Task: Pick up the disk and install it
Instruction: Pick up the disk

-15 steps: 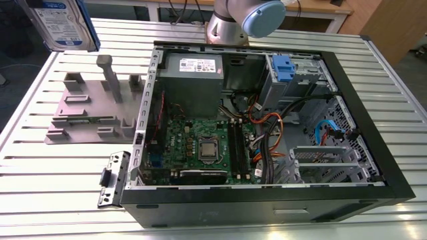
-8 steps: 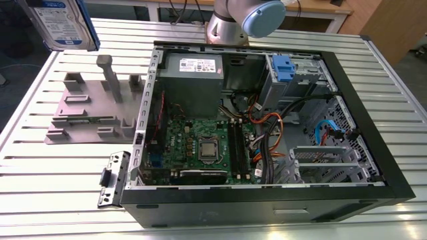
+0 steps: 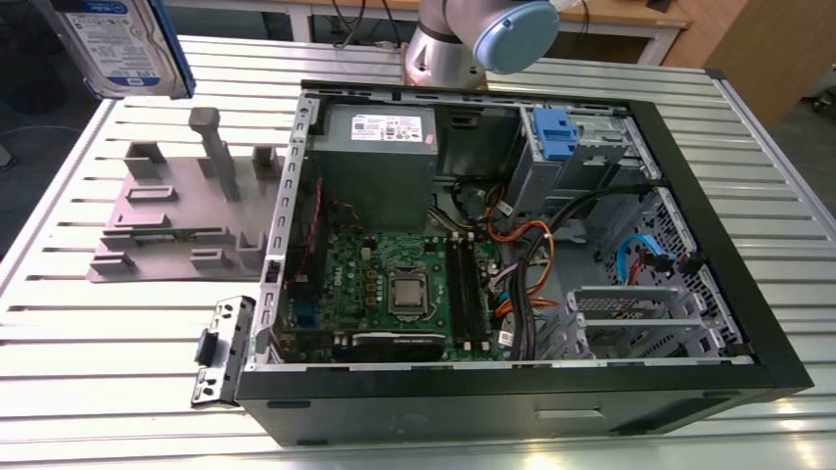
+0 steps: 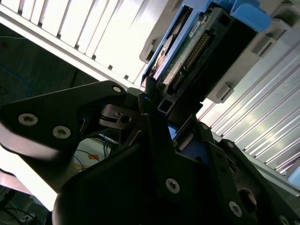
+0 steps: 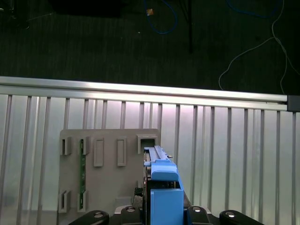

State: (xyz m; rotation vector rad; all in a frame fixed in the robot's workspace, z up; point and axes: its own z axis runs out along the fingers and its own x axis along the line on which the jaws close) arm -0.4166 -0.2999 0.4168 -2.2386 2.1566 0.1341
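disk (image 3: 116,41): white-and-blue label, blue bracket round edges

We are looking steeply down on the slatted table (image 3: 78,323) from the exterior view; in both wrist views we are hugging the disk (image 5: 161,187), facing that table.

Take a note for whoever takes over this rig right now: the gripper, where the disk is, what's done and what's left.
Gripper: shut on the disk, which it holds edge-on.
Disk: up in the air over the grey stand, at the exterior view's left, and clear of it.
Done: the pick-up.
Left: the install. The disk is not yet in the open computer case.
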